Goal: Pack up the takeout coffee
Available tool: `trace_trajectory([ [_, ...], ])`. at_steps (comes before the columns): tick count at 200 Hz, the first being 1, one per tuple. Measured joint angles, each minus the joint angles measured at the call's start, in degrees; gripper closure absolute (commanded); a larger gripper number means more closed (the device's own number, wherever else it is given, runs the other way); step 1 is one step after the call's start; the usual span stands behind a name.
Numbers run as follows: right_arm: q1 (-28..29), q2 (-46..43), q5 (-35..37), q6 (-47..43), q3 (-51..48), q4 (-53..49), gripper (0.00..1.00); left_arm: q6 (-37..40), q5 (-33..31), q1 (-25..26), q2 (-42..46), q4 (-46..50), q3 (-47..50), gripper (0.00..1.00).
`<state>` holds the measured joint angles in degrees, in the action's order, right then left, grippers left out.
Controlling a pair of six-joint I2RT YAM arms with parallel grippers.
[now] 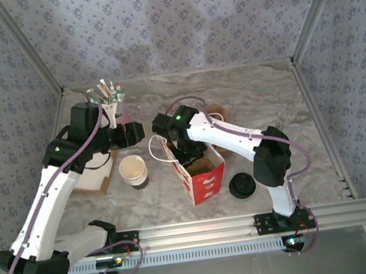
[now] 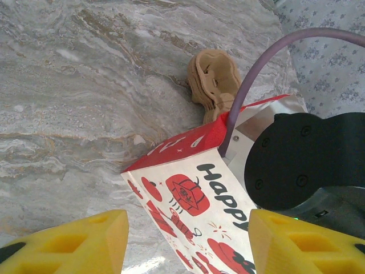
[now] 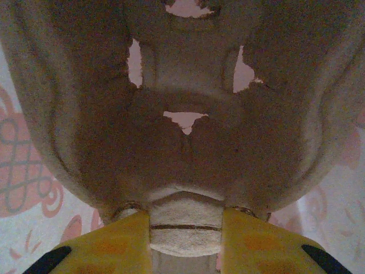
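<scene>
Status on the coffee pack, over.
Left hand open, beside bag. Right hand shut on pulp carrier, down in bag. Cup outside bag, unlidded; lid lies apart.

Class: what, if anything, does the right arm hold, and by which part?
The right gripper holds a brown pulp cup carrier, jaws pinching the narrow bridge between its two cup wells.

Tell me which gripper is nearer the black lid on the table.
Right. The right gripper sits in the mouth of the paper bag next to the black lid; the left gripper hangs open on the bag's other side.
</scene>
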<state>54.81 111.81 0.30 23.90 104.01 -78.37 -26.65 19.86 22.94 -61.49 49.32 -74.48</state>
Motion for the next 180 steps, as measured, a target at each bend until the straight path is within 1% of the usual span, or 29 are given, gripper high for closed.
trace_trajectory([
  [111,0.00,0.00,0.44,0.22,-3.41,3.39,0.65,0.00,0.00,0.00,-0.11,0.00,0.00,0.43],
  [180,0.00,0.00,0.44,0.26,-4.90,4.61,0.60,-0.02,0.00,0.00,-0.11,0.00,0.00,0.42],
])
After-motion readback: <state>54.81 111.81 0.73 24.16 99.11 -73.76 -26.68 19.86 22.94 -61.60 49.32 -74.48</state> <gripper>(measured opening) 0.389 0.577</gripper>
